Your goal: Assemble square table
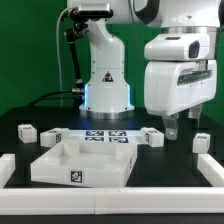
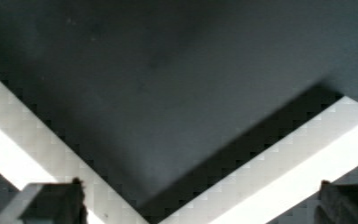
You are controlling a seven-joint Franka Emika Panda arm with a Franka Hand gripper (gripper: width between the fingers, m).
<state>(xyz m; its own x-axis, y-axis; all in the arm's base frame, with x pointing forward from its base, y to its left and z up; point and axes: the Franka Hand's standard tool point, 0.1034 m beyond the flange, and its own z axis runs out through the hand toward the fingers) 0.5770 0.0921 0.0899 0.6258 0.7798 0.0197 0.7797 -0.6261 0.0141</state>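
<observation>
Well, the square tabletop [image 1: 82, 160] sits on the black table [image 1: 150, 165], near the front and toward the exterior view's left. It is white and looks like hard plastic. It is shaped like a shallow tray, with a raised rim all the way round. A black-and-white tag [image 1: 75, 177] is stuck on its front wall. Inside the tray I see only white, with low raised edges.

Four short white block legs lie loose around it, each with a tag. The far-left leg [image 1: 25, 130] and the second leg [image 1: 50, 138] are behind the tray. The third leg [image 1: 152, 136] and the right leg [image 1: 200, 141] are on the exterior view's right, apart from the tray.

The flat marker board [image 1: 107, 135] lies behind the tray. A long white border rail [image 1: 120, 202] runs along the table's edge.

The gripper [image 1: 176, 125] hangs over the table between the third leg and the right leg. Its two dark fingers [image 2: 51, 205] are spread wide with nothing between them. The wrist view shows two straight white bars of the rail meeting in a corner on the smooth dark table.
</observation>
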